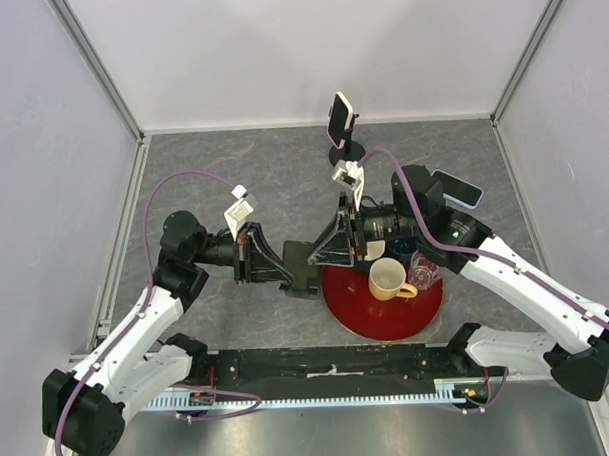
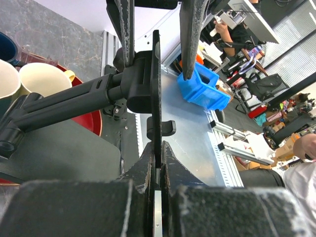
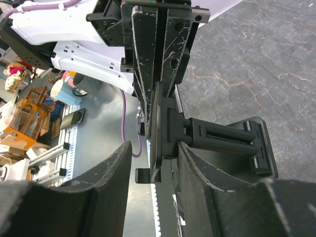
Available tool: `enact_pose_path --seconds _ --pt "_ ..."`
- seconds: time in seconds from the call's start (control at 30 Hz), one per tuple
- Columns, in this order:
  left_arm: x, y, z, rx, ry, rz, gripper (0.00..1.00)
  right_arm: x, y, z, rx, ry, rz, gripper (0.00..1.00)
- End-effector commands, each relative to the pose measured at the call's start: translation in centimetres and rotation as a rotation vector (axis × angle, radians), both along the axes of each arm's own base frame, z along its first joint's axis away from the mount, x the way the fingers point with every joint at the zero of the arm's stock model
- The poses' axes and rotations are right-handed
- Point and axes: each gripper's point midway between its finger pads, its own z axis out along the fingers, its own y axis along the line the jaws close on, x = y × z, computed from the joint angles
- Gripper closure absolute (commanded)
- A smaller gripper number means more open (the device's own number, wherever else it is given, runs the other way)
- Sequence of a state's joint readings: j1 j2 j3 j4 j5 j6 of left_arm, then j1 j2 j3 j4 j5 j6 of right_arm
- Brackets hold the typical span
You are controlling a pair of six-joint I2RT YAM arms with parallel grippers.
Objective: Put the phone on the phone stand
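thin black phone stand [image 2: 140, 91], edge-on

"Where's the phone stand [image 3: 217, 136]?"

"In the air above the middle of the table [image 1: 212, 156], between the two arms; the left pincer [image 2: 156, 153] at its left, the right pincer [image 3: 153, 146] astride its right."

"And the plate [image 1: 378, 320]?"

"Just right of the stand, toward the arms' bases; a mug [image 1: 388, 279] on it; a glass [image 1: 424, 272] at the mug's right."

"Phones?"

"The upright phone [image 1: 340, 119] at the back, behind the stand; the flat phone [image 1: 457, 189] far right."
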State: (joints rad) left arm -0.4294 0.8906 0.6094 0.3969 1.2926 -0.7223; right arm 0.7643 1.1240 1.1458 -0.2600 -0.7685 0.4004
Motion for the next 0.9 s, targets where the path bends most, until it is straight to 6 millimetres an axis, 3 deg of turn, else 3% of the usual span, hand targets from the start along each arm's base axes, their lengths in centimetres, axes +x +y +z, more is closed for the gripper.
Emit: enact_pose_path --seconds 0.0,0.2,0.33,0.5,0.63,0.73,0.8,0.83,0.87 --pt "-0.4 0.0 0.0 -0.014 -0.073 -0.034 0.98 0.5 0.5 2.4 0.056 -0.072 -0.017 0.53" --pt "-0.8 -0.1 -0.2 -0.011 -0.071 -0.051 0.98 1.0 0.4 1.8 0.036 -0.065 -0.048 0.47" --pt "-0.8 -0.2 -0.5 -0.008 -0.066 -0.054 0.98 0.9 0.7 0.7 0.007 -0.057 -0.027 0.52" --pt "-0.4 -0.4 -0.7 -0.001 -0.06 -0.05 0.98 1.0 0.8 -0.2 -0.024 -0.06 -0.022 0.75" --pt "0.1 -0.6 -0.3 -0.002 -0.06 -0.023 0.98 1.3 0.7 -0.9 -0.044 -0.068 -0.042 1.0" --pt "1.1 -0.8 -0.2 0.008 -0.058 0.023 0.98 1.7 0.4 -0.6 -0.03 -0.085 -0.076 1.0" --pt "2.0 -0.9 -0.8 0.036 -0.036 0.061 0.91 2.6 0.2 -0.6 -0.025 -0.088 -0.143 1.0" --pt "2.8 -1.0 -0.7 0.04 -0.036 0.101 0.74 3.5 -0.3 -0.6 -0.023 -0.104 -0.214 1.0" --pt "3.3 -1.0 -0.8 0.051 -0.017 0.125 0.66 4.2 -0.5 -0.2 -0.007 -0.102 -0.27 1.0"
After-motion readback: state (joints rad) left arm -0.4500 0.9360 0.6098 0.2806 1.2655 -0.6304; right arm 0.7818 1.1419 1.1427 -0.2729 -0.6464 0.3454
